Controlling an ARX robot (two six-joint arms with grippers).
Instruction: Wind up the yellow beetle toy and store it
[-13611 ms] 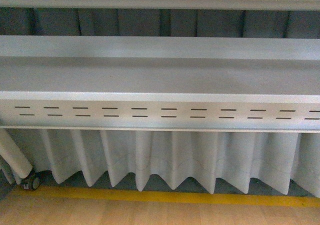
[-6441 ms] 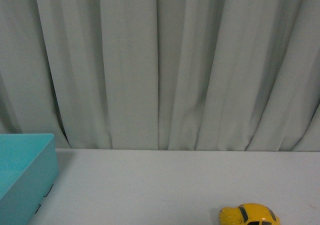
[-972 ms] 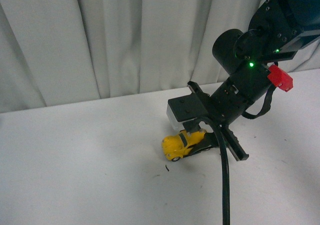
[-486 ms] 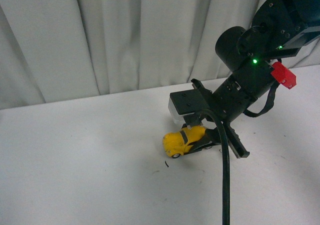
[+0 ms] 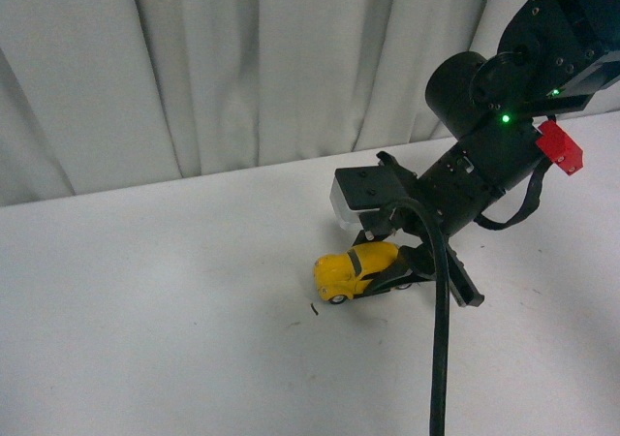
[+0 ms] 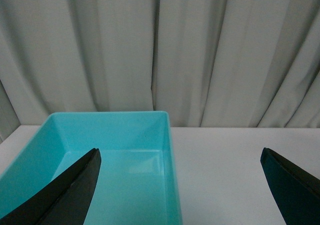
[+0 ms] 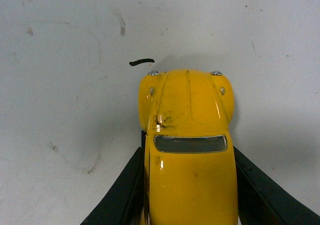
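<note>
Right gripper [image 5: 386, 267]: the two black fingers [image 7: 125, 187] stand on either side of the yellow beetle toy [image 5: 354, 269] and pinch its body at the flanks, behind the windscreen. In the right wrist view both fingers lie against the yellow paint with no gap showing.

Yellow beetle toy: it is on the white desk [image 5: 145, 310], nearer the far edge than the near edge and right of the middle in the front view. Its nose points away from the gripper, and one wheel shows at the desk surface. Whether the rear wheels touch the desk cannot be told. The bonnet carries dark scuff marks [image 7: 165, 117].

A short black strand [image 5: 313, 309] lies on the desk just beside the toy's nose, apart from it.

Right arm: a green light [image 5: 504, 119] is lit, a red part [image 5: 562, 147] sits on the wrist, and a black cable [image 5: 441, 358] hangs toward the near edge.

Left gripper [image 6: 180, 152]: the fingers are spread wide and hold nothing. Beyond them a teal bin [image 6: 110, 132] stands on the desk close to the far edge, against the grey curtain [image 6: 190, 50]. The part of the bin's inside that shows is bare.
</note>
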